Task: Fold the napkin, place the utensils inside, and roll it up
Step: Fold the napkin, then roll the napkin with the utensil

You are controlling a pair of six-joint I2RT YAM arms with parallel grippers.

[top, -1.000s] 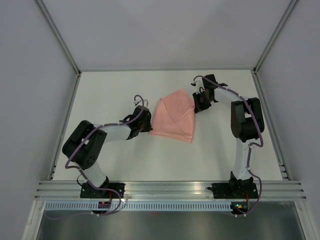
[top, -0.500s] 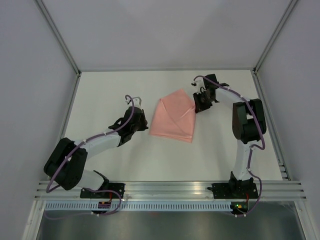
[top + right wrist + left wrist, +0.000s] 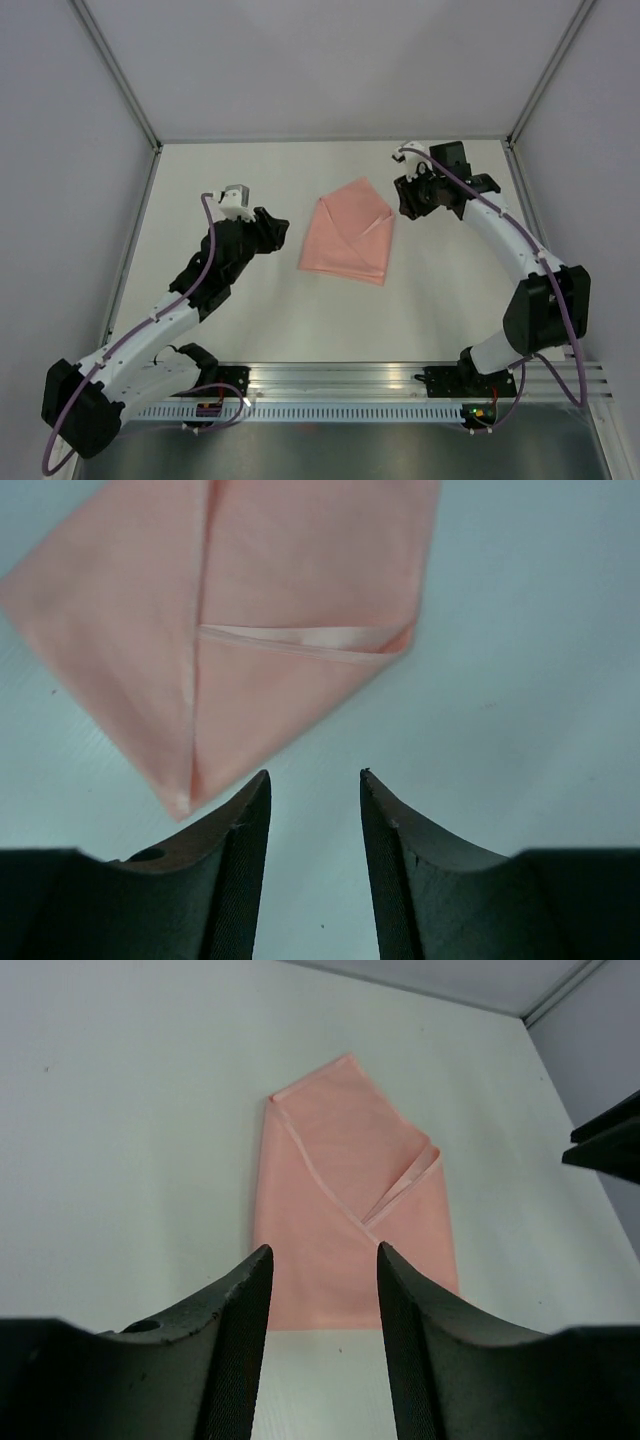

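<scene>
Lying folded flat, the napkin (image 3: 347,238) touches neither hand; left hand (image 3: 280,228) parted, empty; right hand (image 3: 405,199) parted, empty.

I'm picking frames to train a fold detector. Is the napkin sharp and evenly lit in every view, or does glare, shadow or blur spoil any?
Top external: soft even light, napkin crisp, no glare. Left wrist: folds sharp, and the napkin's near edge stays pink and distinct. Right wrist: close but slightly blurred, hems visible, table tinted bluish.
</scene>
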